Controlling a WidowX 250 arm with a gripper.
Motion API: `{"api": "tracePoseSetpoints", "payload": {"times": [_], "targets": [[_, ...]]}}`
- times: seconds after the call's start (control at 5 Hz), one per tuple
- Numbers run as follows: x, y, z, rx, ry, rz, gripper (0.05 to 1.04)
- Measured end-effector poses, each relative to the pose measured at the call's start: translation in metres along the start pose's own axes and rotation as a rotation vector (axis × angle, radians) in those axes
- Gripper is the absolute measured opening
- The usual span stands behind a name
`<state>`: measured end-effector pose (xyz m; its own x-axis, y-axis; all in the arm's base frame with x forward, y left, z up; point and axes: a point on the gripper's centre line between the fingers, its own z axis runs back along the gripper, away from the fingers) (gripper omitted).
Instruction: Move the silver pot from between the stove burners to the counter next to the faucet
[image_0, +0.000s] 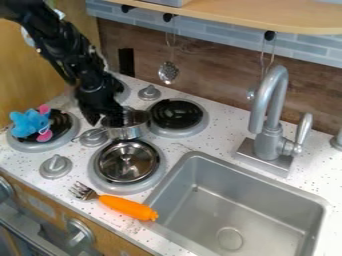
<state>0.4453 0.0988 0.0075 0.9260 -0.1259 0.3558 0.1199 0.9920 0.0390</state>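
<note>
Shown: tool (115, 119) at metal pot (128, 132), cannot tell if spread or pinching; probably stiff, slippery, best grasped by rim.

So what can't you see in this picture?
All in the camera view:
- Inside the small pot: partly hidden by the black gripper.
- Back left burner: mostly behind the robot arm.
- Hanging tool: partly behind the tap.
- Gray thing by the sink: cut off by the right edge.
- Blue toy's face: too small to tell.
</note>
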Motion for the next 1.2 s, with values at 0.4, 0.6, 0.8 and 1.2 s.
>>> {"api": "tracePoseSetpoints", "payload": {"times": [0.4, 0.6, 0.8, 1.2], "targets": [[0.001, 0.007, -0.008, 0.033, 0.000, 0.046, 0.438], [0.001, 0.007, -0.009, 0.035, -0.008, 0.062, 0.240], [-0.001, 0.006, -0.010, 0.031, -0.011, 0.070, 0.172], [-0.005, 0.000, 0.006, 0.003, -0.022, 0.099, 0.139]]}}
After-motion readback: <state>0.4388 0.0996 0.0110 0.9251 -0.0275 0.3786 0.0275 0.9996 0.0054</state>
